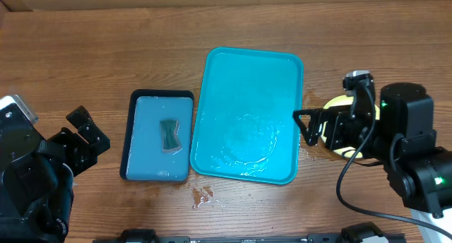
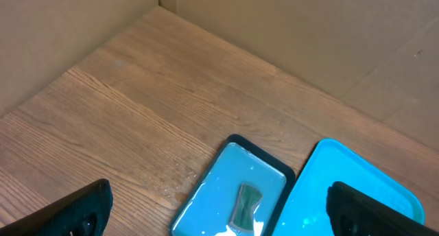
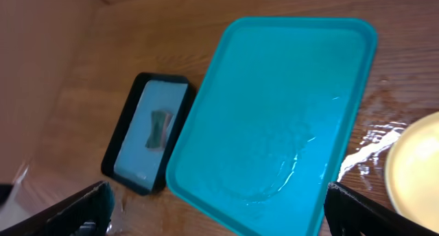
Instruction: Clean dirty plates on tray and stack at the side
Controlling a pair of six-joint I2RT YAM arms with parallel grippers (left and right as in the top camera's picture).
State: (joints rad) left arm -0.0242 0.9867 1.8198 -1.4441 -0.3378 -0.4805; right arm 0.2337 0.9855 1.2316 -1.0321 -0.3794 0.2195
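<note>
The turquoise tray (image 1: 247, 73) lies in the middle of the table, wet, with no plate on it; it also shows in the right wrist view (image 3: 274, 99). A yellow-green plate (image 1: 336, 102) sits on the table right of the tray, mostly hidden under my right arm; its pale centre shows in the right wrist view (image 3: 418, 171). I cannot tell whether other plates lie under it. My right gripper (image 1: 305, 128) is open and empty over the tray's right edge. My left gripper (image 1: 90, 133) is open and empty at the left, apart from everything.
A smaller black-rimmed blue tray (image 1: 138, 155) lies left of the turquoise tray and holds water and a dark green sponge (image 1: 169, 134). Water is spilled on the wood in front of the trays (image 1: 203, 195) and between tray and plate (image 3: 370, 150). Cardboard walls stand behind.
</note>
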